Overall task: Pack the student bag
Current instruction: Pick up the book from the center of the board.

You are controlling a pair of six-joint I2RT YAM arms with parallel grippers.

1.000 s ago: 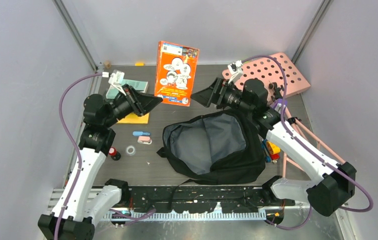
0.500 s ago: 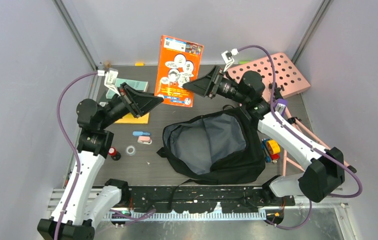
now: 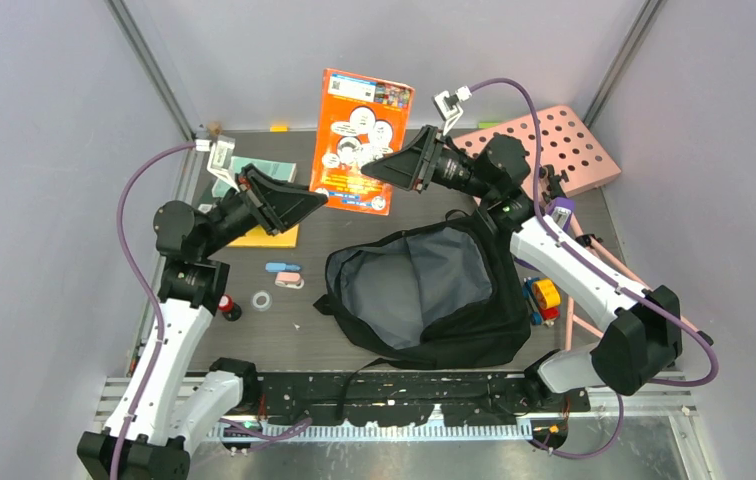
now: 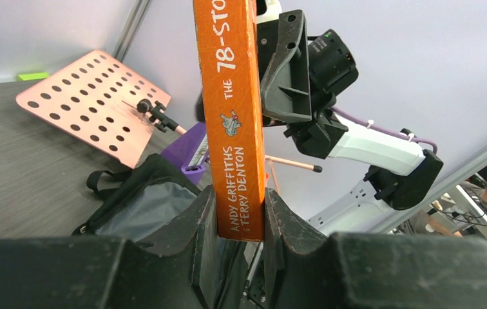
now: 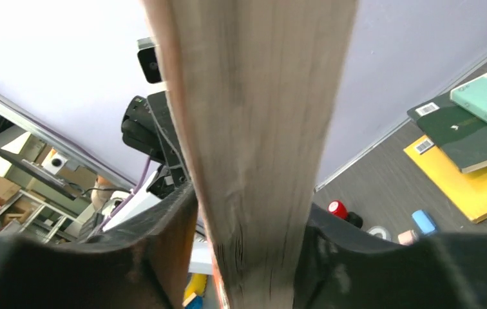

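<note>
Pinching the orange book (image 3: 364, 140), left end effector (image 4: 239, 215) sits near-shut; right end effector (image 5: 247, 219) straddles it (grip unclear).

White-shelled arms (image 3: 169, 340) with black joints (image 3: 642, 350), black wedge-shaped pincers (image 3: 322, 200) and looping purple cables (image 3: 120, 222).

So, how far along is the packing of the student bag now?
Done: the student bag lies open and looks empty. In hand: the orange book is up in the air, the left hand clamped on its spine, the right hand straddling its page edge. Left: lower it in, then the notebooks and small things on the table.
</note>
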